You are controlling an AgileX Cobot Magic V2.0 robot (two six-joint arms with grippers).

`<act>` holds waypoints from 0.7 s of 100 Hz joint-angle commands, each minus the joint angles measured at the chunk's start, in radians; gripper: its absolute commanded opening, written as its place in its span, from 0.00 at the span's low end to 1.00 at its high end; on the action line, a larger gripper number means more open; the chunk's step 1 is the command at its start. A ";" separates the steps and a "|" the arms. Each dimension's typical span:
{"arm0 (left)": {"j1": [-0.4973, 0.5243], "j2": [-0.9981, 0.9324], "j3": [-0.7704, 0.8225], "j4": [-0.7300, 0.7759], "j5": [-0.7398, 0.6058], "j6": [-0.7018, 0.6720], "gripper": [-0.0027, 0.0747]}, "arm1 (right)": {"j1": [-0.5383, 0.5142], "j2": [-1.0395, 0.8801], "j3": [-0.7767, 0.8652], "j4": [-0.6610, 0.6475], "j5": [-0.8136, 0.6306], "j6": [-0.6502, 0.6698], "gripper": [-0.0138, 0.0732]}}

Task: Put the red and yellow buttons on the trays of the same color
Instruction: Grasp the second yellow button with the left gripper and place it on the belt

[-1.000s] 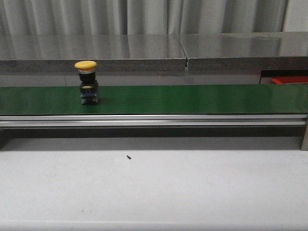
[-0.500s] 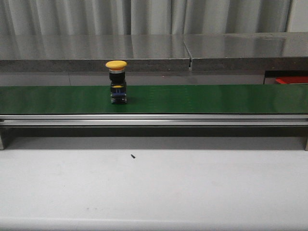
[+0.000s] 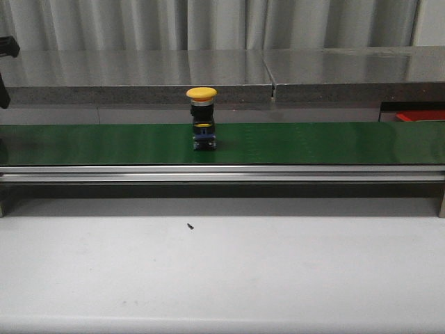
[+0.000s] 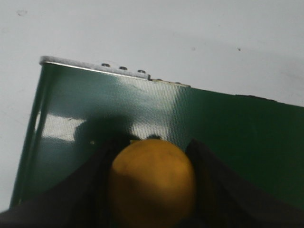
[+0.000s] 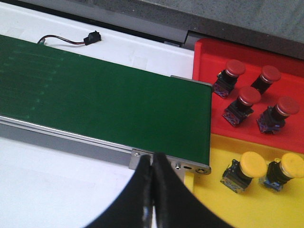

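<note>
No brand, label or readable writing shows anywhere in these views. On the green conveyor belt (image 3: 313, 142) a yellow button (image 3: 201, 119) stands upright on its dark body, a little left of the belt's middle in the front view; half a second ago it stood further left, and a second ago further left again, so it has travelled rightward along the belt. A dark piece of the left arm (image 3: 5, 66) now shows at the left edge of the front view, where earlier frames showed none. In the left wrist view a second yellow button (image 4: 152, 186) sits between the dark fingers of the left gripper (image 4: 153, 190), which is clamped on it above the belt's end. The right gripper (image 5: 153, 183) has its fingers pressed together with nothing between them, near the belt's other end. Beside that end lie the red tray (image 5: 209, 66), holding four red buttons (image 5: 243, 102), and the yellow tray (image 5: 213, 199), holding two yellow-capped buttons (image 5: 247, 170).
</note>
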 commanded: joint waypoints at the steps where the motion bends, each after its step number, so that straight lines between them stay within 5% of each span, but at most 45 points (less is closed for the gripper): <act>1: -0.015 -0.061 -0.007 -0.008 -0.068 0.003 0.03 | -0.002 -0.008 -0.025 0.002 -0.077 -0.005 0.08; 11: -0.024 -0.061 -0.005 -0.015 -0.064 0.038 0.17 | -0.002 -0.008 -0.025 0.002 -0.077 -0.005 0.08; 30: -0.038 -0.096 -0.005 -0.033 -0.065 0.051 0.80 | -0.002 -0.008 -0.025 0.002 -0.077 -0.005 0.08; 37: -0.043 -0.123 -0.005 -0.031 -0.076 0.051 0.93 | -0.002 -0.008 -0.025 0.004 -0.077 -0.005 0.08; 55: -0.047 -0.218 -0.003 -0.006 -0.079 0.052 0.89 | -0.002 -0.007 -0.025 0.055 -0.049 -0.005 0.18; 65: -0.047 -0.292 0.043 0.000 -0.112 0.056 0.88 | -0.002 -0.007 -0.025 0.056 -0.029 -0.005 0.43; 70: -0.047 -0.349 0.094 0.000 -0.163 0.056 0.87 | -0.002 -0.007 -0.025 0.056 -0.023 -0.005 0.63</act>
